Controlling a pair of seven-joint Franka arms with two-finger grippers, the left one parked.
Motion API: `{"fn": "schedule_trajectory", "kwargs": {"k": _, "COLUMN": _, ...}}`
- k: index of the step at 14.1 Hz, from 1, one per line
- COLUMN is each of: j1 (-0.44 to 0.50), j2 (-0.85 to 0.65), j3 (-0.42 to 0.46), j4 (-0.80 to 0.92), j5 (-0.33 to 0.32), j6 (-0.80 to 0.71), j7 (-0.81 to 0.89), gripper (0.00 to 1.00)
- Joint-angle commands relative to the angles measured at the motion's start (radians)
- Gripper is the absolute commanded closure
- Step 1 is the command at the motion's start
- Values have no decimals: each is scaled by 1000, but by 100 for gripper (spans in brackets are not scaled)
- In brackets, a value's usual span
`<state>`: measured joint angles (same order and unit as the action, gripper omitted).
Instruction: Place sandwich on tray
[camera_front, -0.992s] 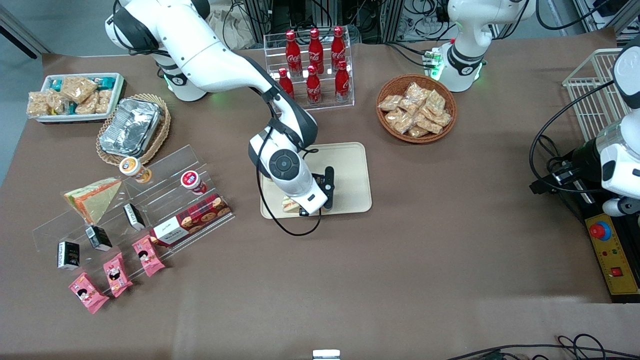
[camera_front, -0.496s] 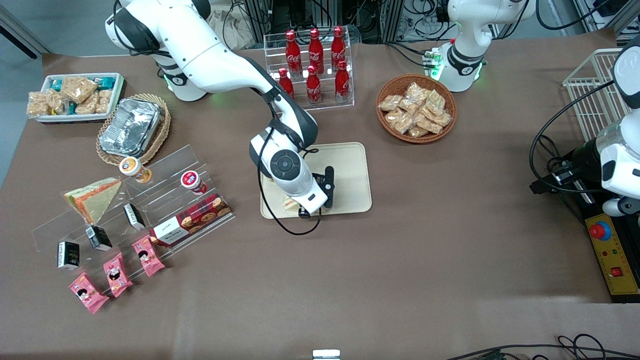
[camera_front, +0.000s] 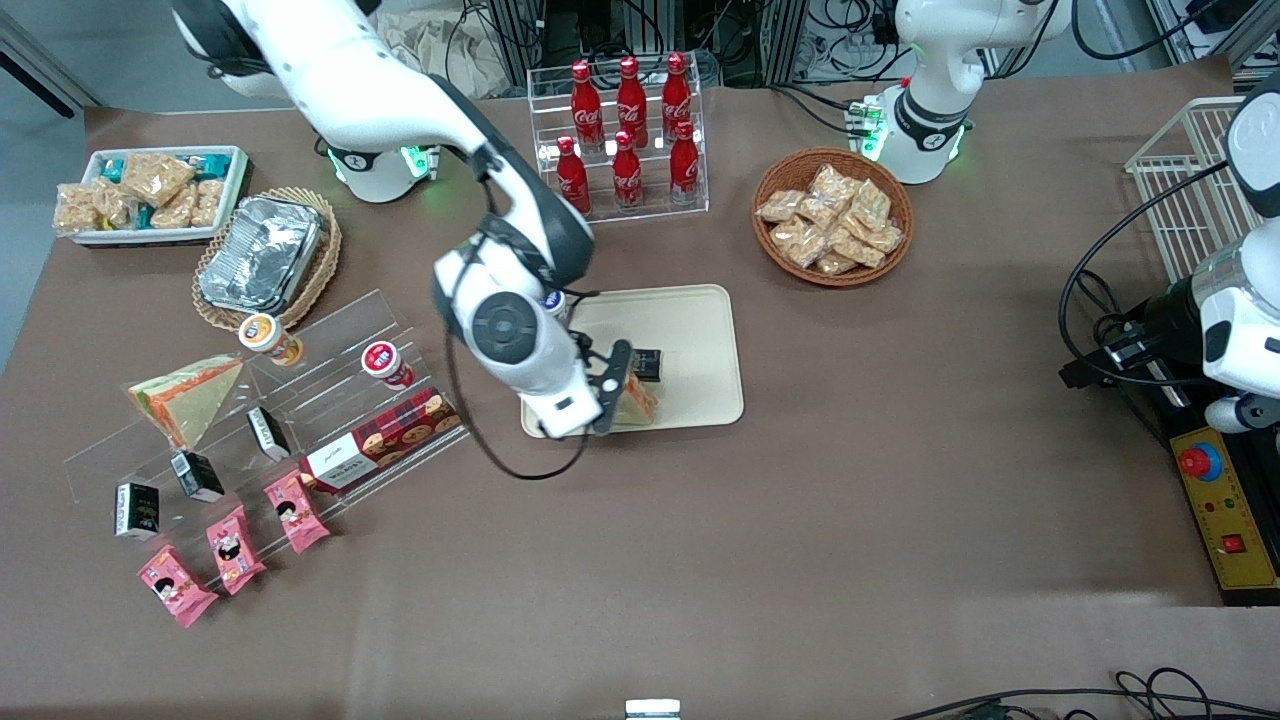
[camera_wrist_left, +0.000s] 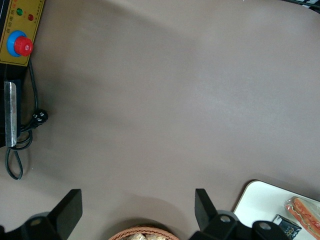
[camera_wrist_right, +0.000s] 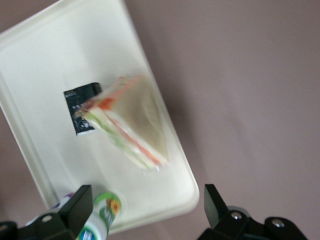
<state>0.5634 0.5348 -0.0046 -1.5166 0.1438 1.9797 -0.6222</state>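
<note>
The sandwich (camera_front: 636, 401), a clear-wrapped wedge of white bread with red and green filling, lies flat on the cream tray (camera_front: 700, 330) near the tray's edge closest to the front camera. My right gripper (camera_front: 612, 392) hangs open and empty above the tray, beside the sandwich on the working arm's side. In the right wrist view the sandwich (camera_wrist_right: 131, 126) lies on the tray (camera_wrist_right: 45, 60) well ahead of the open gripper (camera_wrist_right: 145, 212), apart from both fingers. The left wrist view shows the sandwich (camera_wrist_left: 306, 214) on the tray's corner (camera_wrist_left: 257, 197).
A small black packet (camera_front: 648, 363) lies on the tray beside the sandwich, and a small bottle (camera_wrist_right: 100, 217) lies at the tray's edge. A cola bottle rack (camera_front: 628, 130), a snack basket (camera_front: 832, 215), a foil pan (camera_front: 262, 250) and an acrylic shelf with a second wedge (camera_front: 190, 395) surround it.
My gripper has opened, risen off the sandwich and shifted toward the working arm's end. The sandwich, hidden under the hand before, now lies uncovered on the tray.
</note>
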Motion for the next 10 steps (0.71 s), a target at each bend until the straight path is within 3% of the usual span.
{"fn": "schedule_trajectory", "kwargs": {"k": 1, "j1": -112, "j2": -74, "j3": 9, "j4": -13, "j5": 19, "j6": -83, "j7": 167, "gripper": 1}}
{"fn": "schedule_trajectory", "kwargs": {"k": 4, "j1": -262, "j2": -149, "j3": 11, "j4": -11, "j5": 11, "j6": -188, "j7": 367, "gripper": 1}}
{"fn": "schedule_trajectory", "kwargs": {"k": 7, "j1": -374, "j2": -238, "j3": 9, "j4": -13, "j5": -91, "j6": -223, "j7": 387, "gripper": 1}}
{"fn": "schedule_trajectory", "kwargs": {"k": 10, "j1": -499, "j2": -318, "j3": 9, "j4": -14, "j5": -102, "j6": -242, "j7": 398, "gripper": 1}}
